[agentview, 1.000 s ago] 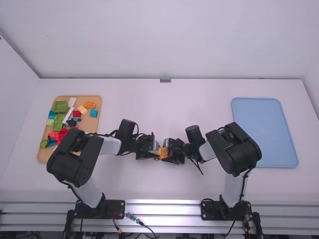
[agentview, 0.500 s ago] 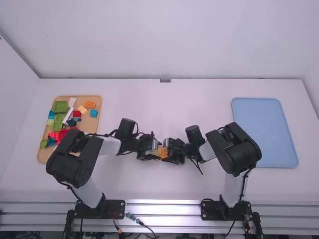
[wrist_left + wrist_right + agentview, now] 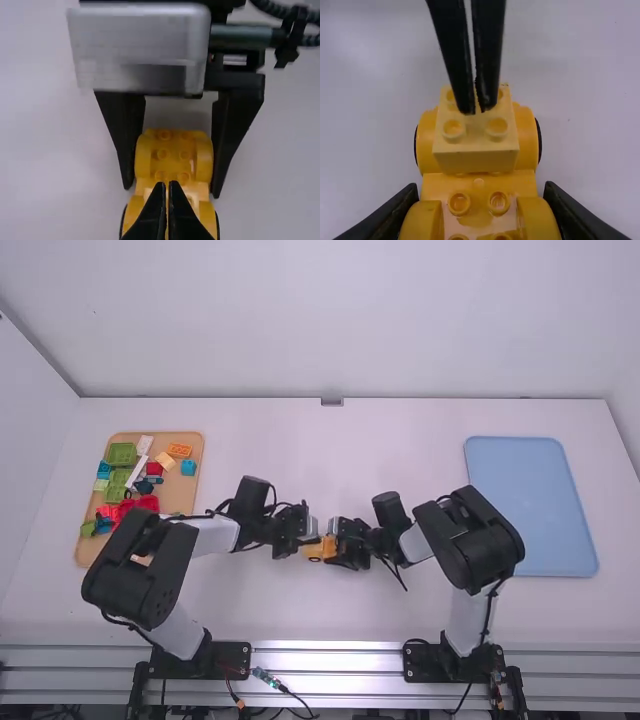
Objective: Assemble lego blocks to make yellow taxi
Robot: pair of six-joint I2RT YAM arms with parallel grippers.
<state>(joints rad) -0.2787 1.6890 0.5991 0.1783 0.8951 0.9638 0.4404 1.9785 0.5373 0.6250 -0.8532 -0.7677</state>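
Two grippers at one yellow car (image 3: 316, 551), near the middle of the white worktop (image 3: 380, 610). In the high view, partly covered by the dark bulk of the left gripper (image 3: 302, 530) and the right gripper (image 3: 343, 543), down to a small yellow patch and one dark wheel (image 3: 315, 560); too small there for counting studs. In the left wrist view, masked at the middle of its wheeled end by dark fingers. In the right wrist view, cut off at its curved end by the bottom edge, together with most of the nearer fingers.

Set across the wheeled end, a pale yellow brick (image 3: 476, 161), right beneath the left gripper's tips, partly hidden behind them. Touching or just above: cannot tell. Closed or very nearly so, the left gripper (image 3: 167, 186), with nothing visible in its grasp. Spread to the width of the car and closed on both sides of the curved end, the right gripper (image 3: 481, 192), with the studs between its fingers. Resting on the worktop or raised slightly: cannot tell.

Well off to the left, a tan tray (image 3: 184, 497) of mixed bricks (image 3: 122, 454), partly behind the left arm. To the right, a blue tray (image 3: 530, 505).
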